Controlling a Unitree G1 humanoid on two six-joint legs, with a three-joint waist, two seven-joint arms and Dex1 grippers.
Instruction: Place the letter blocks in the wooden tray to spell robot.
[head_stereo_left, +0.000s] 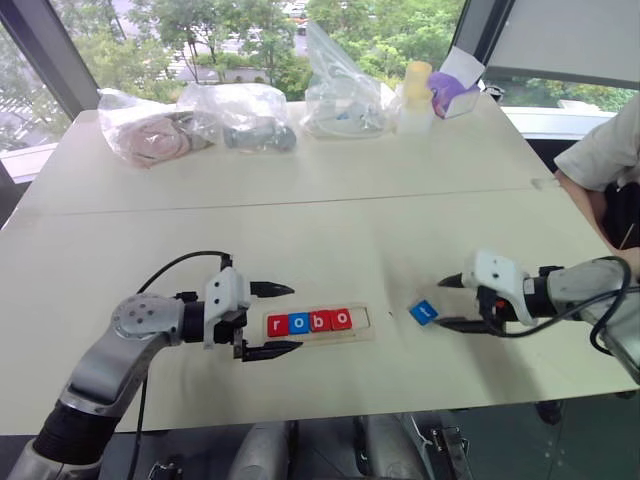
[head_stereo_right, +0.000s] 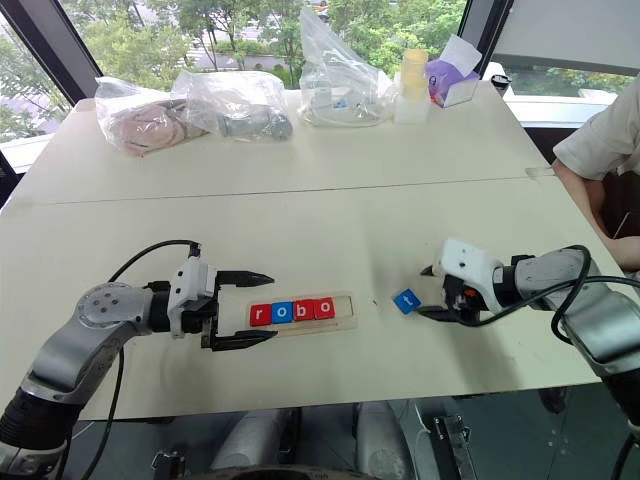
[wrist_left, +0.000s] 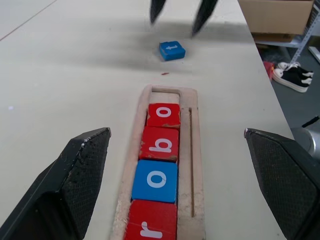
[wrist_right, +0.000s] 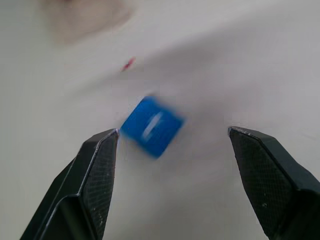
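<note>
Tray (head_stereo_left: 362, 325) lies flat on the table (head_stereo_left: 300, 230), near the front edge, long side running left to right. Four blocks sit in its recess, touching in a row: red r (head_stereo_left: 277, 325), blue o (head_stereo_left: 298, 323), red b (head_stereo_left: 319, 321), red o (head_stereo_left: 341, 319). The slot at the tray's right end is bare wood.

The fifth block, blue t (head_stereo_left: 423, 312), lies on the table just right of the tray, apart from it, turned at an angle to the tray's line. A small red speck (wrist_left: 164, 73) lies on the table between this block and the tray end.

Left gripper (head_stereo_left: 283, 320) sits at the tray's left end, pointing along it, fingers spread wide, one on either side of the tray's line. It holds nothing; whether a finger touches the tray cannot be told.

Right gripper (head_stereo_left: 447, 303) is just right of the t block, pointing towards it, fingers spread and holding nothing. In the right wrist view the t block (wrist_right: 151, 126) lies between the fingers, nearer one of them; contact cannot be told.

At the far edge of the table: clear plastic bags (head_stereo_left: 240, 115) with contents, a pale bottle (head_stereo_left: 415, 95) and a purple box (head_stereo_left: 452, 92). A person's sleeve (head_stereo_left: 605, 150) shows at the right edge.
</note>
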